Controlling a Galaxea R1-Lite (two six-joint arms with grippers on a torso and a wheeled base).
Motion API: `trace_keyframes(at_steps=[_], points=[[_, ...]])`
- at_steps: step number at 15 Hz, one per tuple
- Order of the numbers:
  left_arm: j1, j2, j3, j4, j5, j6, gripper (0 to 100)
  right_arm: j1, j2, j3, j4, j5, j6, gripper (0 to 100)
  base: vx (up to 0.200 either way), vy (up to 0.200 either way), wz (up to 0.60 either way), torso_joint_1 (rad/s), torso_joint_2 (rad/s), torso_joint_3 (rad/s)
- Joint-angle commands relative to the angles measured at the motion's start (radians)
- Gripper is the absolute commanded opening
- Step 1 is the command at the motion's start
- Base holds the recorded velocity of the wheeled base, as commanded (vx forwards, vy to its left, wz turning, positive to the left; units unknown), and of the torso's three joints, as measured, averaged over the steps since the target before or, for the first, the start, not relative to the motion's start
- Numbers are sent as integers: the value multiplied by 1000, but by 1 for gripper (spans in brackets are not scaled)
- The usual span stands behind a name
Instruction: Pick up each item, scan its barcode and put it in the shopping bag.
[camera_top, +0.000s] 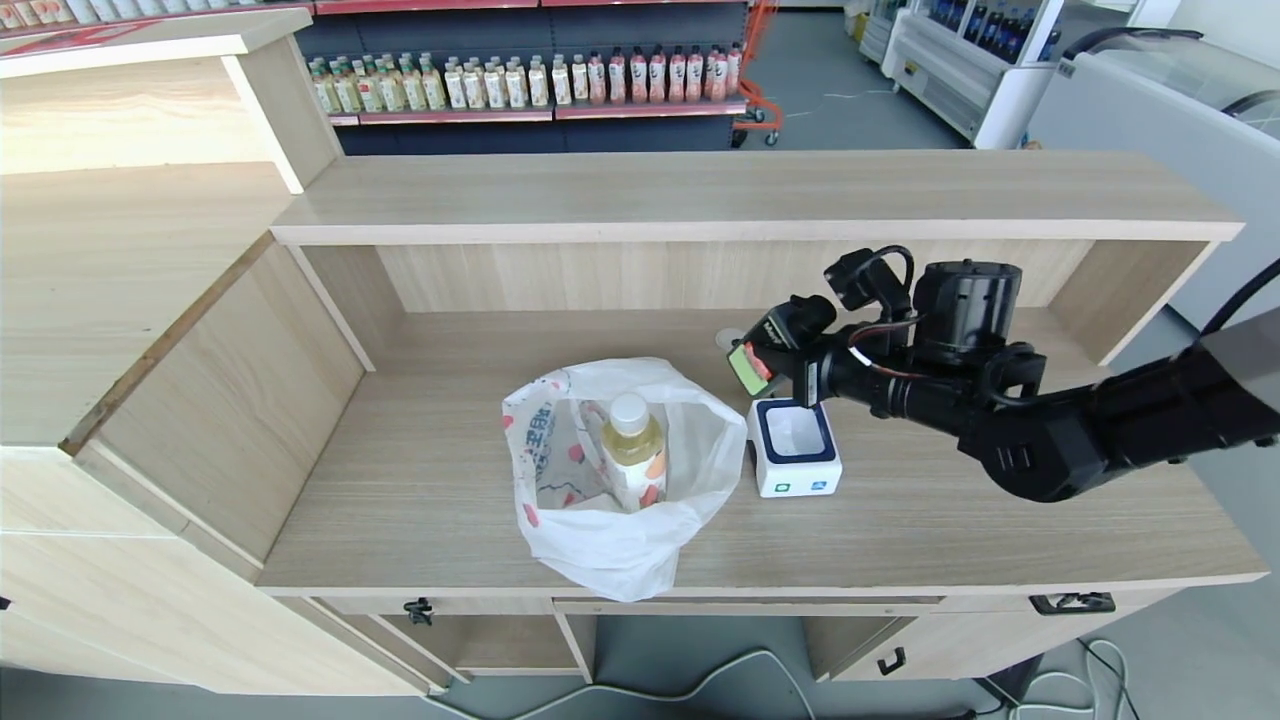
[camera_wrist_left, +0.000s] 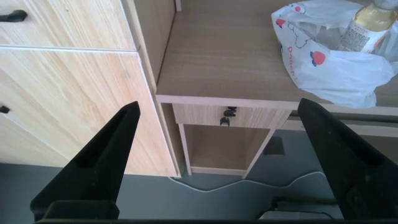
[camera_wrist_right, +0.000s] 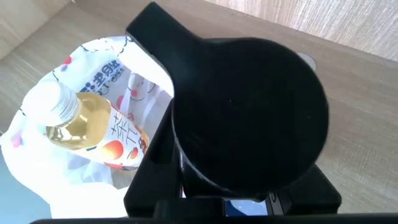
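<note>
A white plastic shopping bag (camera_top: 610, 530) with red prints stands open on the wooden counter (camera_top: 420, 480). Inside it a bottle of yellow tea (camera_top: 633, 450) with a white cap stands upright. Just right of the bag sits a white scanner box (camera_top: 793, 447) with a blue rim. My right gripper (camera_top: 778, 350) hovers over the scanner, shut on a black round can (camera_wrist_right: 249, 118) whose green and red end (camera_top: 748, 368) faces the bag. My left gripper (camera_wrist_left: 219, 106) is open with nothing in it, high in front of the counter's left part, apart from the bag (camera_wrist_left: 329, 62).
A raised shelf (camera_top: 750, 195) runs along the counter's back, with side walls at both ends. A small pale disc (camera_top: 729, 340) lies on the counter behind the can. Drawers and cupboards (camera_wrist_left: 68, 99) stand below the counter. Store shelves of bottles (camera_top: 520, 85) are far behind.
</note>
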Motion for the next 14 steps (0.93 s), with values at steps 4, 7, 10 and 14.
trace_keyframes(at_steps=[4, 7, 10, 14], points=[[0, 0, 0, 0, 0, 0, 100, 27, 129, -5, -56, 0, -7, 0, 0, 0, 0, 0, 0, 0], [0, 0, 0, 0, 0, 0, 100, 30, 181, -13, -77, 9, -8, 0, 0, 0, 0, 0, 0, 0], [0, 0, 0, 0, 0, 0, 100, 38, 220, -50, -76, 71, -19, 0, 0, 0, 0, 0, 0, 0], [0, 0, 0, 0, 0, 0, 100, 69, 277, -123, -69, 71, -19, 0, 0, 0, 0, 0, 0, 0]])
